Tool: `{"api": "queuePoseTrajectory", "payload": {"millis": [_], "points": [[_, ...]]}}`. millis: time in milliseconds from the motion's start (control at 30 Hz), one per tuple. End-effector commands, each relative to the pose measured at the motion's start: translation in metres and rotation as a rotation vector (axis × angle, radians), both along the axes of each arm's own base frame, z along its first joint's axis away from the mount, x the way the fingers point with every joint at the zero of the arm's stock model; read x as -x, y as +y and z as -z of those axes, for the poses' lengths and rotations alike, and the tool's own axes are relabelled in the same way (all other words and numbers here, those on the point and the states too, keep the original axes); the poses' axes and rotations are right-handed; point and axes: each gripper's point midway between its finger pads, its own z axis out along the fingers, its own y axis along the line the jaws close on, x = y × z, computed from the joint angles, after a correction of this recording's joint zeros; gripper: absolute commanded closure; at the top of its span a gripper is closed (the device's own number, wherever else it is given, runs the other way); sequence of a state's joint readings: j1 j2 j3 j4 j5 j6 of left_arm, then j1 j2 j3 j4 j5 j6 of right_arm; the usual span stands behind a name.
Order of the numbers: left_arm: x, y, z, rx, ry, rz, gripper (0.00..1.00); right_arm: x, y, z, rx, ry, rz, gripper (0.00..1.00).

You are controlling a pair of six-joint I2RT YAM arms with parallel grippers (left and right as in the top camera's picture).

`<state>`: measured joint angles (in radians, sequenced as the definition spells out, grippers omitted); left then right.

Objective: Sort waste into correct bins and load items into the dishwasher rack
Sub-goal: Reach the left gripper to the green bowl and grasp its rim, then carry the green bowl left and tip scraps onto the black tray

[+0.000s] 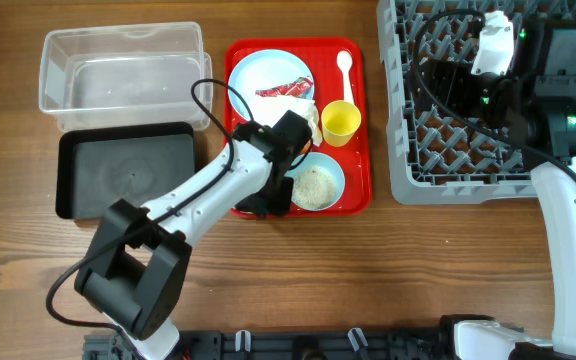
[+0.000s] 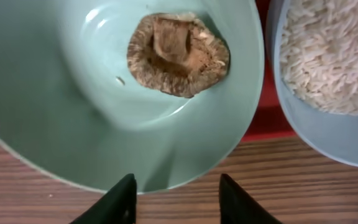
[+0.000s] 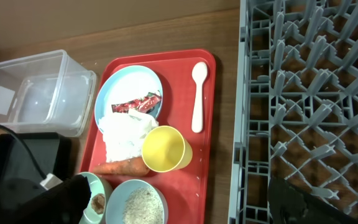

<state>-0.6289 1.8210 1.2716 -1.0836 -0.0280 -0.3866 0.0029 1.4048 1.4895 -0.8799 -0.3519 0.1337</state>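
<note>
Left jaws, half-spread and empty, stand at the near rim of the mint green round bowl (image 2: 73,93); its small brown lump (image 2: 178,55) lies just ahead. A pinch on the rim alone could tip the bowl and spill the lump.

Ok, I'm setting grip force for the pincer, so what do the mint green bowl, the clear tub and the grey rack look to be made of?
mint green bowl: probably hard plastic or melamine; smooth, semi-gloss, with soft highlights on its inner wall.
clear tub: thin transparent plastic, with see-through walls and a rounded rim.
grey rack: moulded plastic, matte, with a uniform grid and pegs.
</note>
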Motion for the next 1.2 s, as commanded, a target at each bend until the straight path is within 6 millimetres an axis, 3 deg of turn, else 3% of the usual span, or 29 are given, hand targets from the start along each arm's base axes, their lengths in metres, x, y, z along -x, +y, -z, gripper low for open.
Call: {"api": "queuePoseTrajectory", "payload": {"millis": [0, 200, 367, 467, 567, 700, 867, 1000, 1167], "points": [[0.004, 0.001, 0.009, 0.025, -0.007, 0.016, 0.64, -0.001, 0.002, -0.002, -0.009, -0.002, -0.012, 0.06], [-0.009, 0.005, 0.014, -0.002, -0.076, 0.006, 0.89, -0.001, 0.002, -0.002, -0.009, -0.002, -0.012, 0.1], [-0.019, -0.002, 0.013, 0.024, -0.117, 0.005, 0.88, -0.001, 0.001, -0.001, -0.003, 0.001, -0.007, 0.1], [-0.026, 0.0, 0.012, 0.012, -0.15, 0.004, 0.77, -0.001, 0.001, -0.001, -0.003, 0.001, -0.007, 0.1], [-0.033, 0.007, 0.012, -0.033, -0.189, 0.004, 0.77, -0.001, 0.0, 0.0, 0.003, 0.001, -0.002, 0.1], [-0.036, 0.009, 0.012, -0.047, -0.203, 0.004, 0.96, -0.002, -0.003, 0.0, 0.013, 0.001, 0.009, 0.1], [-0.033, 0.011, 0.008, -0.054, -0.192, 0.004, 0.96, -0.002, -0.003, 0.0, 0.014, 0.001, 0.009, 0.1], [-0.037, 0.01, -0.024, -0.042, -0.208, -0.017, 0.96, -0.002, -0.003, 0.0, 0.013, 0.0, 0.009, 0.1], [-0.052, 0.013, -0.11, 0.165, -0.28, -0.124, 0.96, -0.003, -0.003, -0.001, 0.013, -0.005, 0.009, 0.1]]}}
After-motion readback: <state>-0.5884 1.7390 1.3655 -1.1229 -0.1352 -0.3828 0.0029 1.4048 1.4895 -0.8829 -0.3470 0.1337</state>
